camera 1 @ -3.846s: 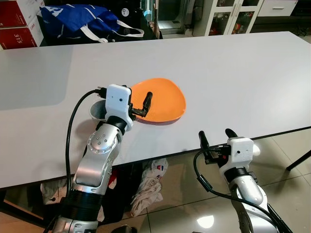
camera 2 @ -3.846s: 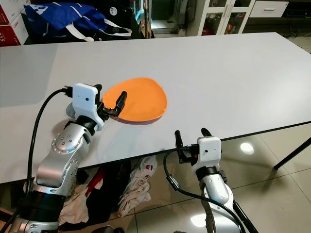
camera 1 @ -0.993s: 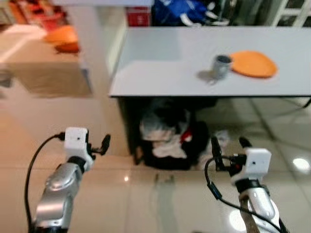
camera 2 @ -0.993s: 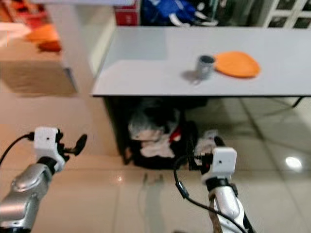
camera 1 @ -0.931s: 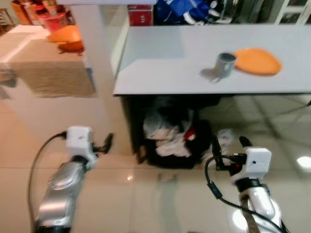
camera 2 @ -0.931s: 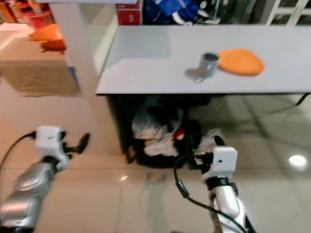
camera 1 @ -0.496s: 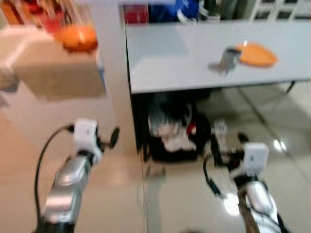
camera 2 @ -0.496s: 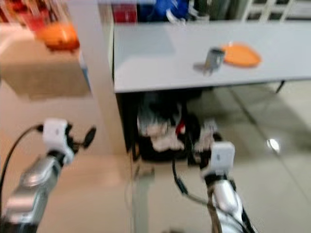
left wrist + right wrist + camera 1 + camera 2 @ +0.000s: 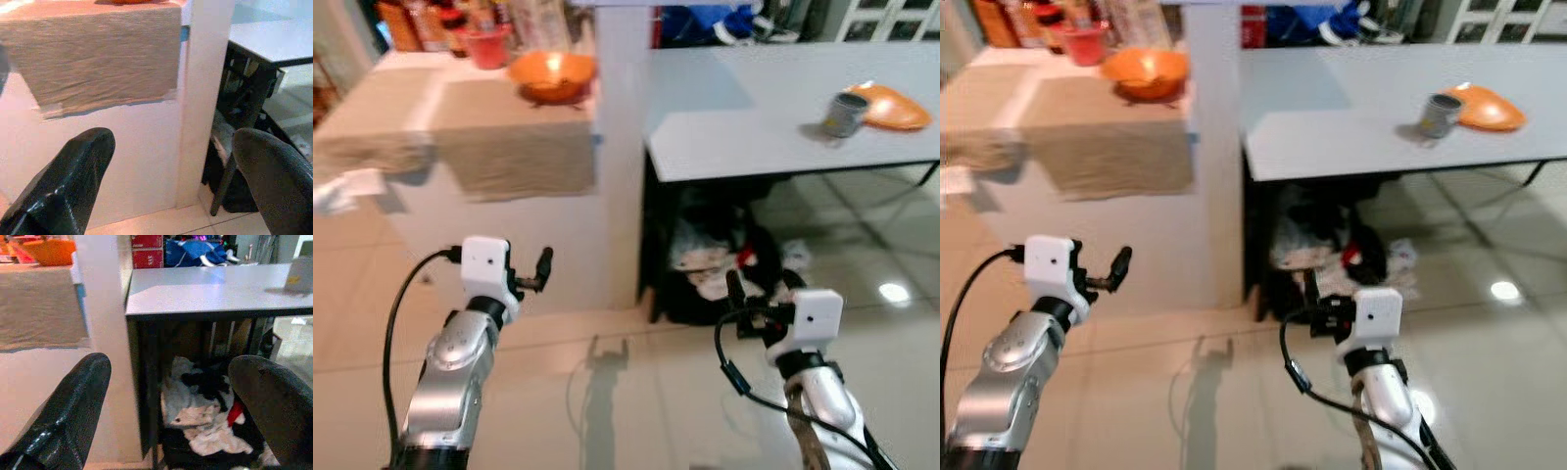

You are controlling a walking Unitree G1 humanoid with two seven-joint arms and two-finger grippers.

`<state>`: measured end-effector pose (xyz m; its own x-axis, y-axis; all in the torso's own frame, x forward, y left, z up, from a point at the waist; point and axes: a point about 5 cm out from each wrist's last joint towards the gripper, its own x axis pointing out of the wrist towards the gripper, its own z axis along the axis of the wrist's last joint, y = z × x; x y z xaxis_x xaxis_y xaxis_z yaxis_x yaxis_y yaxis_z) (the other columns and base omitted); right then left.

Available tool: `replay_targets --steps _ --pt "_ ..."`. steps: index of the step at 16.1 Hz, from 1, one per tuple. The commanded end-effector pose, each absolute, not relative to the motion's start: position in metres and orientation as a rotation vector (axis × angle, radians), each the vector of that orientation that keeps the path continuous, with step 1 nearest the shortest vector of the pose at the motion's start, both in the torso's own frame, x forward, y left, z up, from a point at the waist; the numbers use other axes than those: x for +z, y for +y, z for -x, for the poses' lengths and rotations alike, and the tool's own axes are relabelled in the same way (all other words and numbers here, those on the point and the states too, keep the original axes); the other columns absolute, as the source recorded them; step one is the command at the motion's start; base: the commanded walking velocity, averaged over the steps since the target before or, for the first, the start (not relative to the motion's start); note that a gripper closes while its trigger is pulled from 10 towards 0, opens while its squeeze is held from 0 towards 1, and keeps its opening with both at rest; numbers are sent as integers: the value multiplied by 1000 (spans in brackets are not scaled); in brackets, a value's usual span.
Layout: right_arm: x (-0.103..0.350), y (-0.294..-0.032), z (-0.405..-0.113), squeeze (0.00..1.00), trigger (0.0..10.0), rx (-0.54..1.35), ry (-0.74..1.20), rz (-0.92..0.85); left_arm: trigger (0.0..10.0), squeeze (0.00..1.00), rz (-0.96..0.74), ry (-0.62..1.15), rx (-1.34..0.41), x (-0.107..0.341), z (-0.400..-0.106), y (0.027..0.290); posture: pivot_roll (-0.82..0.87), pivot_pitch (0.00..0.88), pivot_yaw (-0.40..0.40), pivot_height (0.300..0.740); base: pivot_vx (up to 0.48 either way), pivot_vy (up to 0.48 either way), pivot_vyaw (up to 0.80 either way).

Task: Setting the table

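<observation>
Table [image 9: 744, 127] at 1 o'clock has plate [image 9: 898, 105] & cup [image 9: 847, 114]; bowl [image 9: 551, 75] at 11 on counter [image 9: 460, 127], prob next pickup. Left gripper [image 9: 541, 269] & right gripper [image 9: 756, 294] both spread, empty, held low for walking.

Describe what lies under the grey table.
Under the grey table sits a dark heap of crumpled clothes, white, black and red. The table's shadow hides whatever is deeper behind the heap.

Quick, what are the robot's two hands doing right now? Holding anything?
Left end effector: open, holding nothing.
Right end effector: open, holding nothing.
</observation>
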<state>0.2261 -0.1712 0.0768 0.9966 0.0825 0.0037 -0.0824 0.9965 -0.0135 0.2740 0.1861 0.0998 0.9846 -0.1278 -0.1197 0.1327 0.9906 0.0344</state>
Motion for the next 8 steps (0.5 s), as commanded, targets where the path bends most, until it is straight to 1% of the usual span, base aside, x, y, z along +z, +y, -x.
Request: replay_targets --steps 1,6,7,8 --pt "77 -173 -226 0 10000 75 -5 13 10000 0 -56 95 -151 104 -275 180 -71 0 30 740 0 480 0" --pt "78 -172 -227 0 10000 79 -15 18 10000 0 -75 72 -150 109 -281 175 -69 0 30 740 0 480 0" --pt "87 -169 -227 0 10000 94 -79 72 10000 0 -85 39 -155 115 -283 172 -69 0 30 740 0 480 0" --pt "98 -168 -229 0 10000 84 -137 89 10000 0 -101 -10 -158 125 -286 171 -69 0 29 740 0 480 0"
